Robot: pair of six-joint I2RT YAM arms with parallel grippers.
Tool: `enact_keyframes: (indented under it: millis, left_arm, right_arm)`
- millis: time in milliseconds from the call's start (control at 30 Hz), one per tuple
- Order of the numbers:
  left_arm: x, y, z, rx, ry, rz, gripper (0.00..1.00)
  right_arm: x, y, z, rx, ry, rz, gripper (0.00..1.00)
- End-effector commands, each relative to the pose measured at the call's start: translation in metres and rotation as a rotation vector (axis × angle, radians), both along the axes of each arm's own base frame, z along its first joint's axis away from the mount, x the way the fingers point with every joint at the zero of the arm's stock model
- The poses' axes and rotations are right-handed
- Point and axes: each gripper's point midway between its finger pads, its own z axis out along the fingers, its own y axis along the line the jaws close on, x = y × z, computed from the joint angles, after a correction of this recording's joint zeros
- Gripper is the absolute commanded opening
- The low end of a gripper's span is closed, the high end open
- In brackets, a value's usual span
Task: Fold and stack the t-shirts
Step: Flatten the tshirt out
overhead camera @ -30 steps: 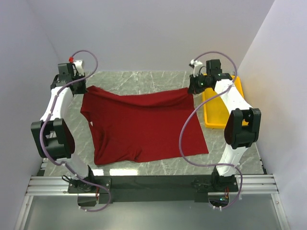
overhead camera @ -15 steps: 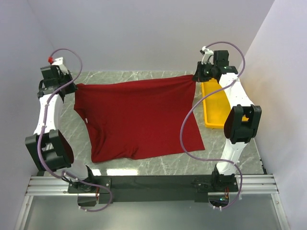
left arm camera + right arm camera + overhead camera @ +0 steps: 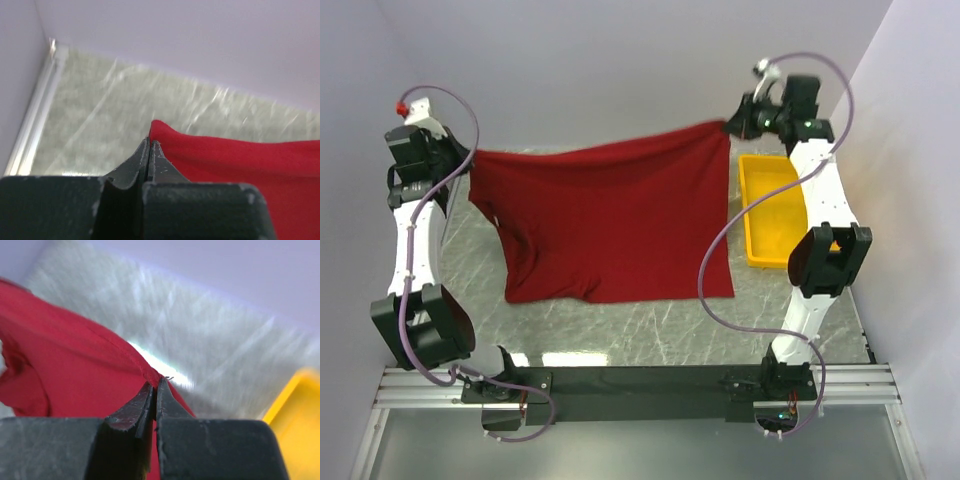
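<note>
Clamping t-shirt (image 3: 610, 220) corners, left fingers (image 3: 142, 159), right fingers (image 3: 144, 399) clenched; pinched edges hidden between them.

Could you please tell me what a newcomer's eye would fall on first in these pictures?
The dark red t-shirt hangs like a curtain over the middle of the table. The left end effector is shut on its far-left corner, and the right end effector is shut on its far-right corner. A yellow tray sits at the table's right side.
</note>
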Motion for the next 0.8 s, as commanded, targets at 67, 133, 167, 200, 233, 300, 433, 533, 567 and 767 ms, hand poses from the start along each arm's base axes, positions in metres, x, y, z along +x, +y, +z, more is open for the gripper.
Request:
enact_keyframes:
  millis: [67, 133, 167, 200, 233, 300, 433, 533, 567, 767]
  left_arm:
    - [-0.019, -0.007, 0.18, 0.061, -0.499, 0.012, 0.01]
    - [-0.032, -0.005, 0.212, 0.063, -0.594, 0.044, 0.01]
    - [-0.039, -0.005, 0.227, 0.069, -0.636, 0.057, 0.01]
    - [-0.052, -0.003, 0.248, 0.077, -0.702, 0.096, 0.01]
    - [-0.061, -0.003, 0.262, 0.084, -0.745, 0.11, 0.01]
    - [-0.085, -0.005, 0.29, 0.093, -0.833, 0.141, 0.01]
    - [-0.131, -0.008, 0.341, 0.113, -0.992, 0.199, 0.01]
    - [-0.16, -0.011, 0.364, 0.123, -1.062, 0.23, 0.01]
    - [-0.169, -0.011, 0.369, 0.124, -1.078, 0.245, 0.01]
    - [-0.219, -0.025, 0.391, 0.139, -1.153, 0.255, 0.01]
  right_arm:
    - [-0.001, 0.0, 0.153, 0.1, -0.371, 0.054, 0.0]
    - [-0.011, -0.003, 0.19, 0.127, -0.472, 0.048, 0.0]
    - [-0.022, -0.005, 0.212, 0.133, -0.527, 0.041, 0.0]
    - [-0.028, -0.006, 0.23, 0.148, -0.588, 0.042, 0.0]
    - [-0.035, -0.008, 0.243, 0.153, -0.626, 0.041, 0.0]
    - [-0.053, -0.013, 0.274, 0.157, -0.708, 0.036, 0.0]
    - [-0.094, -0.024, 0.332, 0.223, -0.809, 0.041, 0.0]
    - [-0.126, -0.031, 0.365, 0.246, -0.879, 0.054, 0.0]
    - [-0.136, -0.032, 0.372, 0.251, -0.889, 0.055, 0.0]
    - [-0.196, -0.028, 0.409, 0.281, -0.974, 0.13, 0.0]
